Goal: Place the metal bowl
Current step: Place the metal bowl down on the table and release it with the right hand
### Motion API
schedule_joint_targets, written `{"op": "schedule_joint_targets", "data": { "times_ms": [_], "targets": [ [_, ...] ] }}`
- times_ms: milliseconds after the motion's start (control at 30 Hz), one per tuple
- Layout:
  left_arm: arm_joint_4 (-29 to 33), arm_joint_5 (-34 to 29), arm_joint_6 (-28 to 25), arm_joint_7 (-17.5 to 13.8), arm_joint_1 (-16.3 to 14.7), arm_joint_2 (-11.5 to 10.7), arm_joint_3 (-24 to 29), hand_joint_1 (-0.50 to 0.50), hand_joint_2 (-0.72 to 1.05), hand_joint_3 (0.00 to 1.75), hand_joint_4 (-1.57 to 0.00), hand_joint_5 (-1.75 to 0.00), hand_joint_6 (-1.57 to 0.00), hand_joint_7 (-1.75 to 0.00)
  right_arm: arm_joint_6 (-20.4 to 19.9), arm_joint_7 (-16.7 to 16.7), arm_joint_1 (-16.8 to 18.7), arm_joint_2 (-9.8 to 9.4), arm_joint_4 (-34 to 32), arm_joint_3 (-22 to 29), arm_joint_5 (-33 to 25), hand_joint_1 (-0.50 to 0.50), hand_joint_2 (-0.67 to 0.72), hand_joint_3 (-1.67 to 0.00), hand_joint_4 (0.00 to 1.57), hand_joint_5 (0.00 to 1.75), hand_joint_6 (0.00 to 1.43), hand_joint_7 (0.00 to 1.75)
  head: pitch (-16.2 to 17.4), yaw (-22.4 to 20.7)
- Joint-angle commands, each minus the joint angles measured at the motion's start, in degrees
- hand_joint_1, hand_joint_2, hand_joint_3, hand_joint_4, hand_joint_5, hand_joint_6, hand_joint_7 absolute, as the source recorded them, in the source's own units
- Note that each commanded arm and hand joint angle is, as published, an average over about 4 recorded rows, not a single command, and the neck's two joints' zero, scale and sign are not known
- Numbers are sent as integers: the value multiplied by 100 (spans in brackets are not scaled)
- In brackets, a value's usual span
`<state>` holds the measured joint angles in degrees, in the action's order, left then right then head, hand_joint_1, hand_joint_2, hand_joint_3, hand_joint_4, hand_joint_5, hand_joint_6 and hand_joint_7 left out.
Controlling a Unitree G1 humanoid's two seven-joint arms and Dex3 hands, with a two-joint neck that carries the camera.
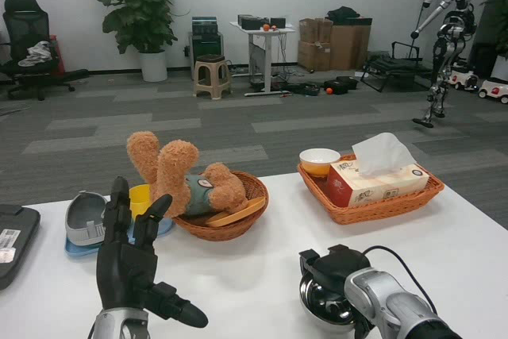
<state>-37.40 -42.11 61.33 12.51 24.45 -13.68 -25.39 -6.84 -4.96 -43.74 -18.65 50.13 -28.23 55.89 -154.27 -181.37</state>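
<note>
The metal bowl (pixel 321 303) is a shiny steel bowl low on the white table (pixel 254 267), right of centre. My right hand (pixel 333 267) lies over its rim and grips it, hiding most of the bowl. My left hand (pixel 135 263) is raised at the lower left with its fingers spread and pointing up, holding nothing. It stands in front of a stack of small dishes.
A round wicker basket (pixel 226 224) with a brown teddy bear (pixel 178 172) stands at the table's middle. At the right a rectangular wicker basket (pixel 369 208) holds a tissue box (pixel 377 180) and a white bowl (pixel 319 160). Grey, yellow and blue dishes (pixel 86 220) sit left. A dark device (pixel 12 240) lies at the left edge.
</note>
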Motion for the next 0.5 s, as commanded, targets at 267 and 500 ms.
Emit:
{"op": "schedule_joint_targets", "data": {
  "times_ms": [267, 500],
  "targets": [
    [-28, -51, 37, -3, 38, 6, -36, -50, -72, 0, -97, -92, 0, 0, 227, -5, -152, 28, 283, 54, -151, -17, -48, -143, 6, 145, 0, 150, 223, 212],
    [-31, -51, 37, -3, 45, 6, -45, -50, -72, 0, -97, -92, 0, 0, 218, -5, -152, 28, 377, 63, -188, -17, -48, -143, 6, 153, 0, 154, 299, 433]
  ]
}}
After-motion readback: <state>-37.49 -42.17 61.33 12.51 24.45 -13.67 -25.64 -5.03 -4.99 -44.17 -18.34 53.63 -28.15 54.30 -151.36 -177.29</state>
